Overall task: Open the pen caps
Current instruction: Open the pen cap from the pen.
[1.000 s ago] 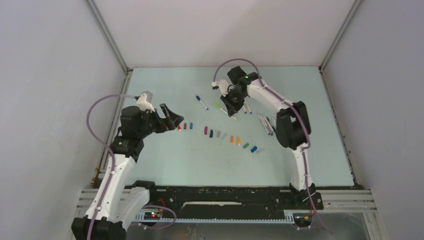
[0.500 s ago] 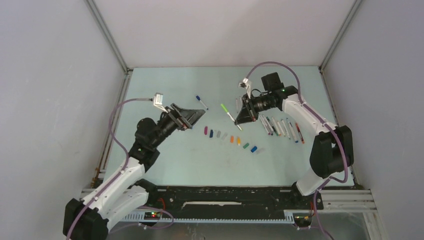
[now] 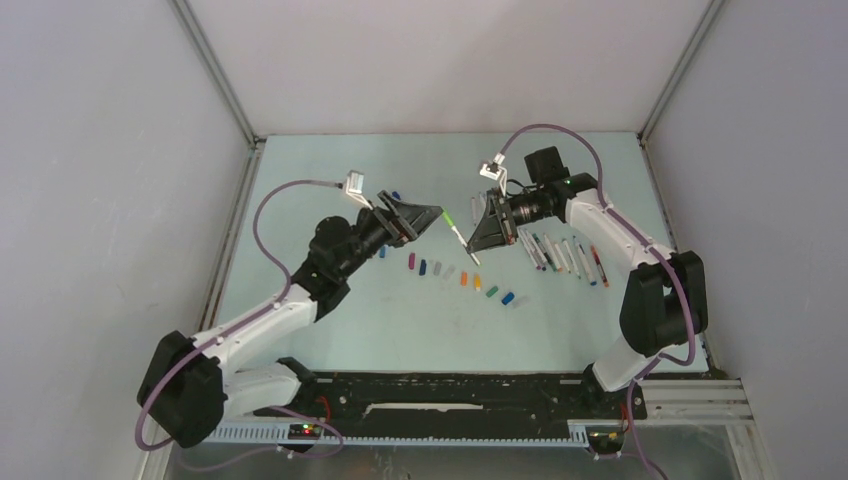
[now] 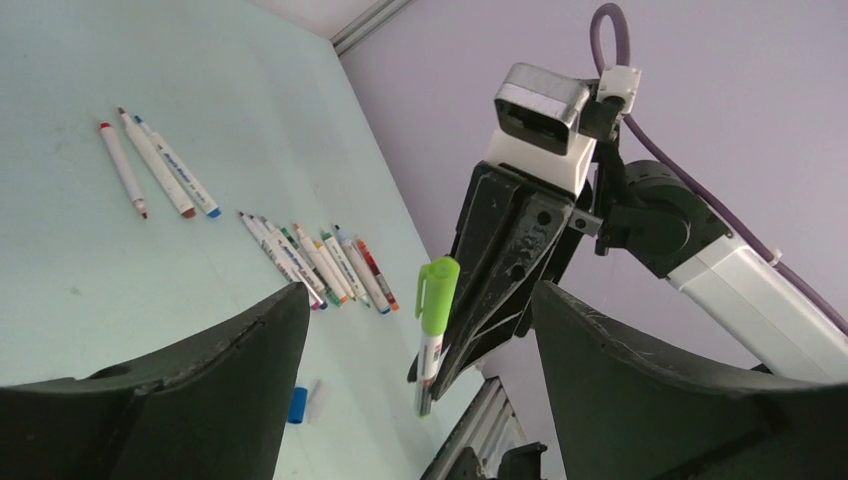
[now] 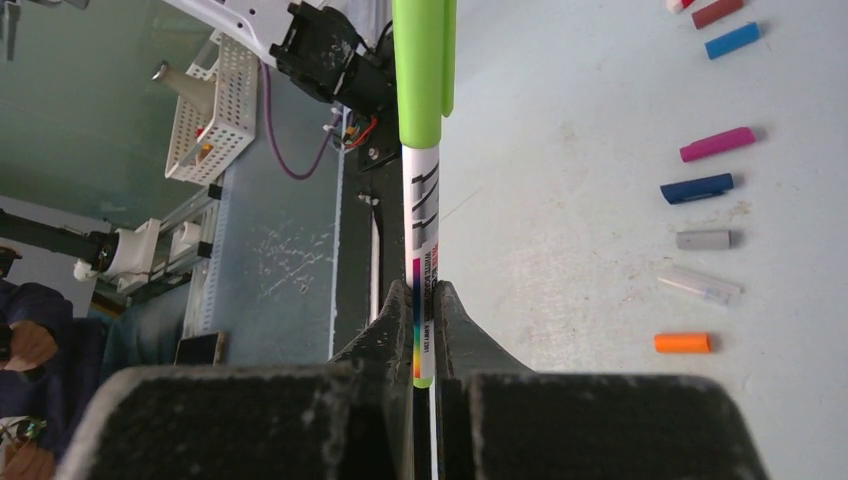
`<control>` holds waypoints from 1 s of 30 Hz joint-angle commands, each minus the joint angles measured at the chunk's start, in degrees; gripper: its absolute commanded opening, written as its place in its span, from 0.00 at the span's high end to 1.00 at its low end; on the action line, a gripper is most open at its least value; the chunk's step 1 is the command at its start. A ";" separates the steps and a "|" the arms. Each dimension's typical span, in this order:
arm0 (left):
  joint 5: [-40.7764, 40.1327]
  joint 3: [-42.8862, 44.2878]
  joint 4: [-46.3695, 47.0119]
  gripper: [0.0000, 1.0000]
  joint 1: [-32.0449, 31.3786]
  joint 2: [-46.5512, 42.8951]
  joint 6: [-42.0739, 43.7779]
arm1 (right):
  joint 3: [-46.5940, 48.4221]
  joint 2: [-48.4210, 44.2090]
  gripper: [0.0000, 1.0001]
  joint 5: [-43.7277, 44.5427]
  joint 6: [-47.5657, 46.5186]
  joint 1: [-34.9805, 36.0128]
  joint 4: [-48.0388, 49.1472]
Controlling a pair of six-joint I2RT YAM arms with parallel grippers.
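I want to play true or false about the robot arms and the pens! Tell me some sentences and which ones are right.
1. The right gripper pinches a pen with a green cap. True.
2. The green cap is off the pen. False: it sits on the pen's end.
3. The left gripper is open. True.
4. No loose caps lie on the table. False: a row of loose caps lies on the table.
5. The left gripper holds the pen too. False: it holds nothing.
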 commanded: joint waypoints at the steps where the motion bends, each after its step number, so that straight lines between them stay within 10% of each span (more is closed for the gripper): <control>1: -2.53 5.04 2.81 0.16 -2.05 1.95 -0.31 | 0.34 0.52 1.00 -4.00 0.13 -0.36 0.98; 30: -2.20 9.89 0.28 0.78 -6.35 9.12 0.39 | 0.34 2.97 1.00 -1.50 1.10 0.85 1.43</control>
